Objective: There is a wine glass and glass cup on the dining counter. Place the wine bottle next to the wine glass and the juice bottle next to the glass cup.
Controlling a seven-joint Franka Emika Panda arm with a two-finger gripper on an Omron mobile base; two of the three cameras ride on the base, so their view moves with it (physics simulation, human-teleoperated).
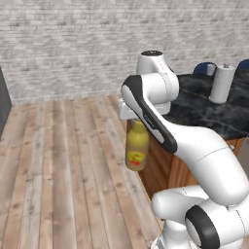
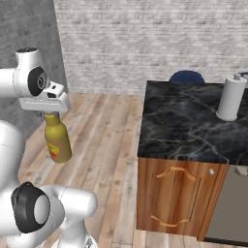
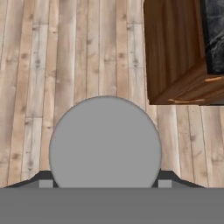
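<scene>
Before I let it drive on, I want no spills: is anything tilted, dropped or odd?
Nothing spilled. The juice bottle hangs by its neck from the gripper over the wooden floor, leaning slightly, cap on.

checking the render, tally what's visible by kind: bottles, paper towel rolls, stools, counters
bottles: 1, the juice bottle, hanging in the gripper over the floor
paper towel rolls: 1
blue stools: 2
counters: 1, the dining counter
total: 5

Both base views sit behind arm, facing forward-down, sharing tabletop (image 1: 214, 114) corner and juice bottle (image 1: 137, 148). Hand view looks straight down, close above bottle cap (image 3: 105, 142), tabletop (image 3: 214, 35) corner beside.
</scene>
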